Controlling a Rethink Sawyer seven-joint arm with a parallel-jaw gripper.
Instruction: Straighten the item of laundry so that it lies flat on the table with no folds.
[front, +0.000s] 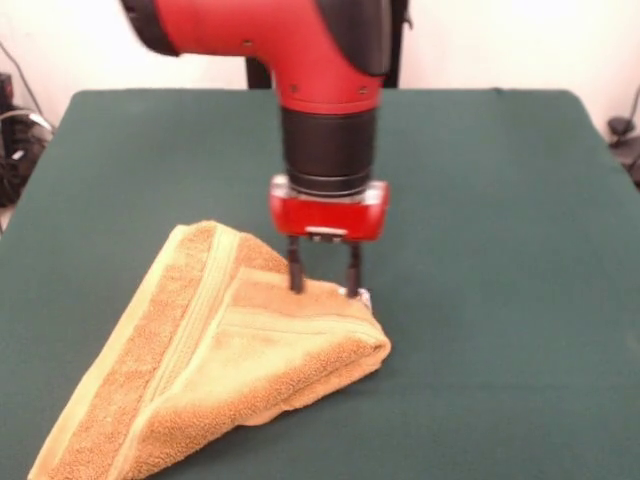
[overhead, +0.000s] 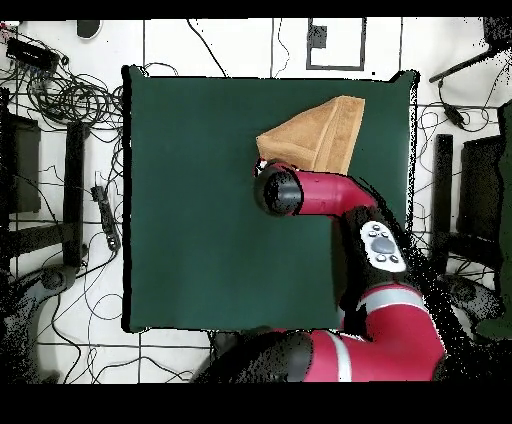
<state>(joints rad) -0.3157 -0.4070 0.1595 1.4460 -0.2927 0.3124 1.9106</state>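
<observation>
The golden-orange towel (front: 215, 350) lies folded over into a rough triangle on the green table (front: 480, 200), towards the front left in the front view. Its paler bands run along the folded layers, and a small white tag (front: 361, 297) shows at its right corner. My gripper (front: 325, 290) points straight down over the towel's far right corner. Its two fingers stand apart, with their tips touching the top fold's edge. In the overhead view the towel (overhead: 318, 135) lies near the table's top right, and the arm's wrist (overhead: 278, 191) hides the gripper.
The red arm (overhead: 350, 200) reaches in from the table's bottom right in the overhead view. Cables and stands (overhead: 60, 100) lie on the floor round the table. The towel's near end reaches the picture's bottom edge in the front view.
</observation>
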